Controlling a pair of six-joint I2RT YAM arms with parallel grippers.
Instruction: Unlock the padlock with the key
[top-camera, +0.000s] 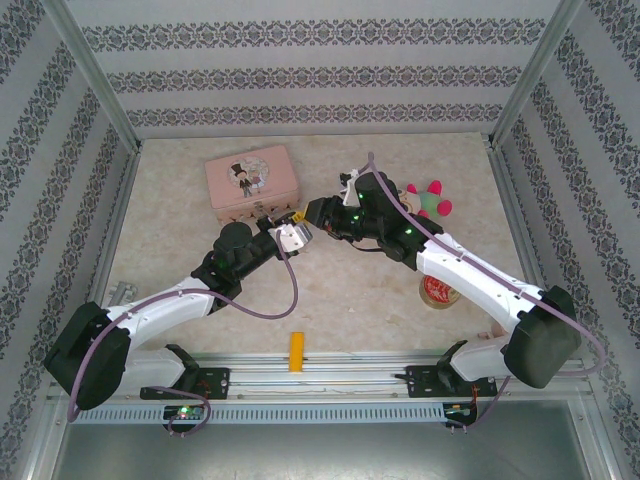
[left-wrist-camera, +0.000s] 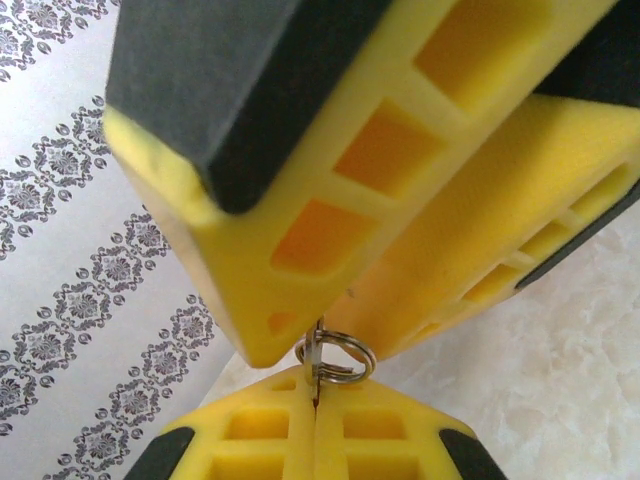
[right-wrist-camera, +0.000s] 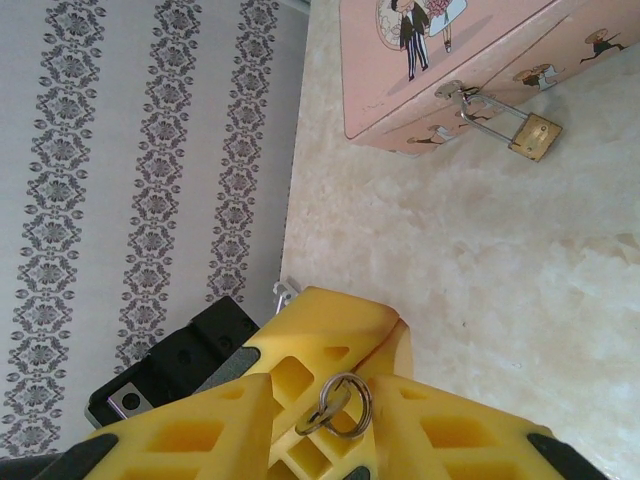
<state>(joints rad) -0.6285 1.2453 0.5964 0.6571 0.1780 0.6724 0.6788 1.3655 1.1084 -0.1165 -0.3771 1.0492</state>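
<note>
Damask-striped walls (top-camera: 300, 75); beige marbled tabletop (top-camera: 360, 300)

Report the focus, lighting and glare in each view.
Top external: even, diffuse light, with only soft shadows on the table, and fairly sharp throughout. Left wrist: the yellow fingers crowd the lens and look slightly soft, while the key shows its ring crisp with small glints. Right wrist: the padlock and pink tin are sharp, with no strong glare.
</note>
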